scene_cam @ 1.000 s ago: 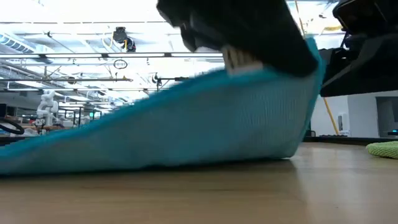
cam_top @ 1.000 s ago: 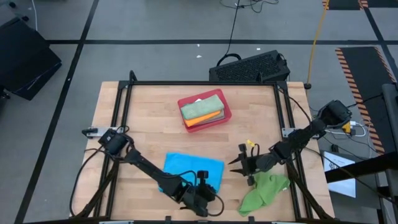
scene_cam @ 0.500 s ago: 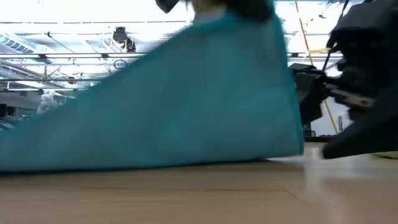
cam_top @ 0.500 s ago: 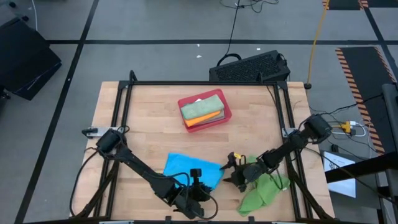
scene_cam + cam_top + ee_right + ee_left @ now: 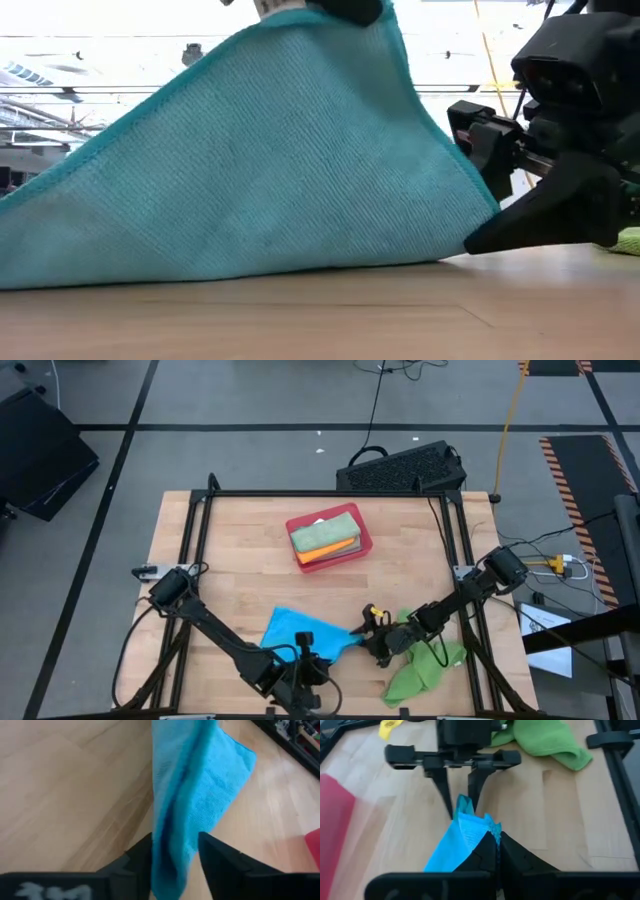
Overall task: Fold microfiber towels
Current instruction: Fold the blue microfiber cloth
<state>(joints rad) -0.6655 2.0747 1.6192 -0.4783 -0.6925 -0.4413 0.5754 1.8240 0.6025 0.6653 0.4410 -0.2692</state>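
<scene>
The left gripper [image 5: 495,851], clenched, lifts the bright blue square microfiber towel [image 5: 300,632]; its raised right corner sits between the right gripper's [image 5: 175,851] unclosed fingers.

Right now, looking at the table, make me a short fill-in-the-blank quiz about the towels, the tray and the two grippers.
1. The left gripper is shut on the ____ towel.
2. The right gripper's fingers stand on either side of that towel's lifted ____.
3. The crumpled bright green towel lies by the ____ arm.
4. The folded towels rest in a ____ tray.

Missing words: blue; corner; right; red
</scene>
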